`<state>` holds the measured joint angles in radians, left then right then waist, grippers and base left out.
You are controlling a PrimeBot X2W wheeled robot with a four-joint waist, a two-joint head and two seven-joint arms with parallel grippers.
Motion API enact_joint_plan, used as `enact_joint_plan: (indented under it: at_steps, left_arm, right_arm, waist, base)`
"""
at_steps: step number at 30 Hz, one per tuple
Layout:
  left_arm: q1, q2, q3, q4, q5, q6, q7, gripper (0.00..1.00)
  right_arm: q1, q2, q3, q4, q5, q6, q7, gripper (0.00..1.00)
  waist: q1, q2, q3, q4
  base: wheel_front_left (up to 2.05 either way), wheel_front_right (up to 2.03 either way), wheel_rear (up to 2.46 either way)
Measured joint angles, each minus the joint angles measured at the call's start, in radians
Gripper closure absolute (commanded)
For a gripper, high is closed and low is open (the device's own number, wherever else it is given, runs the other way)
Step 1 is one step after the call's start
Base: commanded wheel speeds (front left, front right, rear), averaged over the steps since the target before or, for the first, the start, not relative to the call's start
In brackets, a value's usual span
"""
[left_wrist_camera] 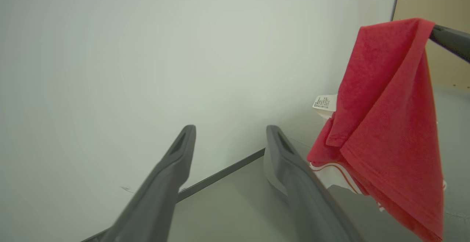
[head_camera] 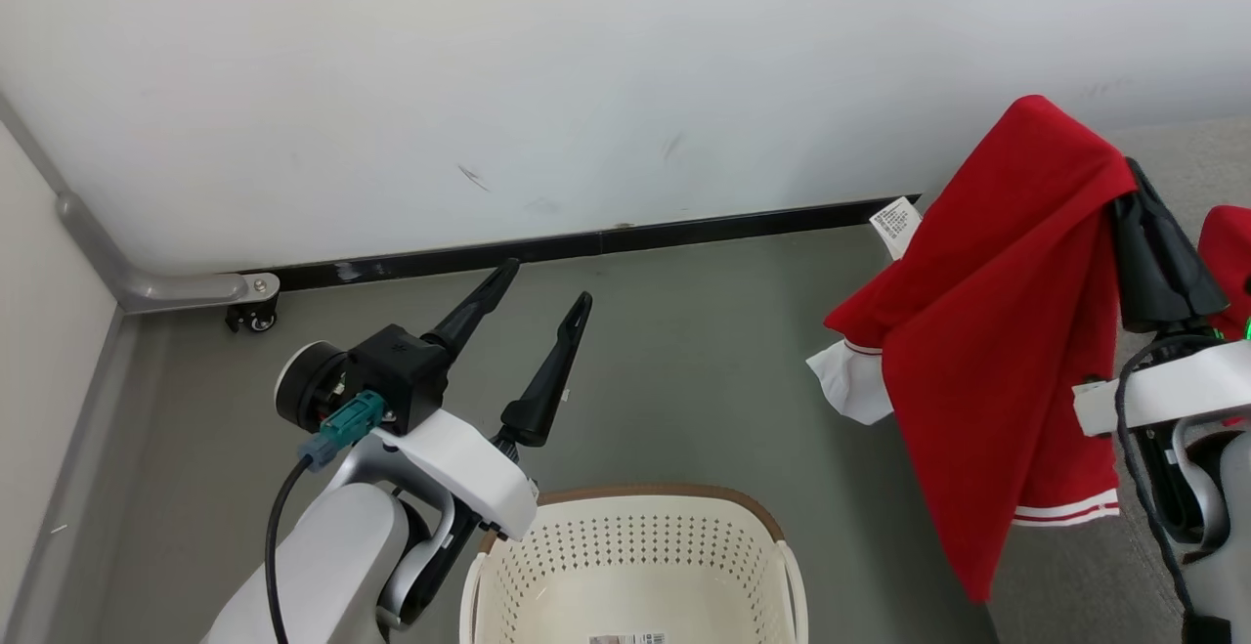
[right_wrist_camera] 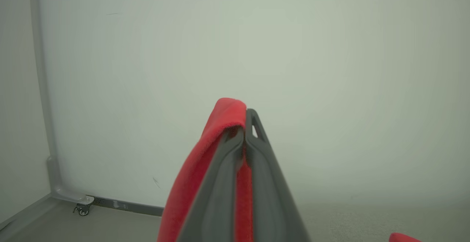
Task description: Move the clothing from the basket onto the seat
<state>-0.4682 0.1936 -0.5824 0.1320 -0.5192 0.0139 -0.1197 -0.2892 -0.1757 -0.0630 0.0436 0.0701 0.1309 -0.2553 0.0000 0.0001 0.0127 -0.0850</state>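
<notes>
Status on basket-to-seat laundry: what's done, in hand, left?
Done: the visible part of the basket shows no clothing, and a second red piece seems to lie on the seat. In hand: the right gripper is shut on a red garment that hangs free, right of the basket; the left gripper is open and empty. Left: lay that garment on the seat.

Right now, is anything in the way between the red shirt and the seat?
Nothing I can see. The red shirt hangs from the shut right pincer, right next to the grey seat.
</notes>
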Motion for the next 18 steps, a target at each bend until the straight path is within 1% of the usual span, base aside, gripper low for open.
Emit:
enact_joint_plan:
  at_steps: [2,15,18]
  left_arm:
    - [0.007,-0.001,-0.007,-0.001,0.0,-0.001,-0.007,0.0]
    - [0.055,-0.007,-0.073,-0.021,0.0,-0.055,-0.03,0.0]
    - [0.074,-0.007,-0.083,-0.024,0.0,-0.058,-0.031,0.0]
  right_arm:
    - [0.005,-0.002,-0.023,-0.013,-0.002,0.0,0.0,1.0]
    - [0.103,-0.016,-0.139,-0.102,-0.01,0.0,0.0,1.0]
    - [0.108,-0.018,-0.158,-0.112,-0.01,0.0,0.0,1.0]
  waist:
    - [0.0,0.0,-0.001,-0.006]
    - [0.0,0.0,-0.007,-0.065]
    - [0.0,0.0,-0.009,-0.079]
  base:
    - [0.0,0.0,0.0]
    - [0.0,0.0,0.0]
    - [0.0,0.0,0.0]
